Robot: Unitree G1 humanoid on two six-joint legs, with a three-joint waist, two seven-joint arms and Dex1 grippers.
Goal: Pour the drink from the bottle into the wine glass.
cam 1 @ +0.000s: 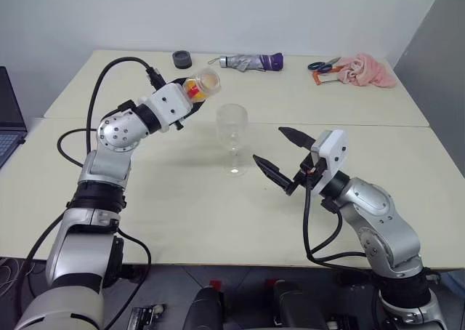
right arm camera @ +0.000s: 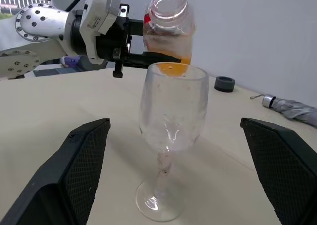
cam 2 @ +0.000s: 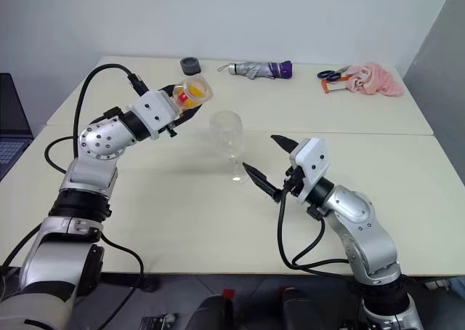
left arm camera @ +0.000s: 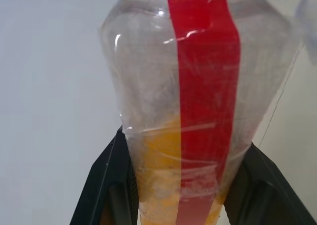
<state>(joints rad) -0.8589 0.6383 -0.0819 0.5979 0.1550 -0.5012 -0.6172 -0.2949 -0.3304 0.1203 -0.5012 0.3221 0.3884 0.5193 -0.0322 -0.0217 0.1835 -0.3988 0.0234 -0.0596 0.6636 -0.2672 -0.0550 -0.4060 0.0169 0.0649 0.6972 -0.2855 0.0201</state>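
While the left tool is clenched on the bottle, the head view puts that bottle raised off the bench and tipped toward the glass, which stands upright just beside and below it. The right tool hangs released near the glass on its other side, touching nothing. Left wrist view: both fingers pinch the bottle's lower body, the red label facing the camera, the drink pooled at the gripped end. Thin clear plastic, part full: probably light, likely to dent under a hard squeeze, smooth enough to slip, so the low, flat-sided hold looks right. Right wrist view: the bottle's mouth is open, no cap on it, above and behind the glass rim; the bowl looks empty. Thin glass on a slim stem and small foot: fragile, tippy. If it needs steadying, take the stem or low bowl, lightly.
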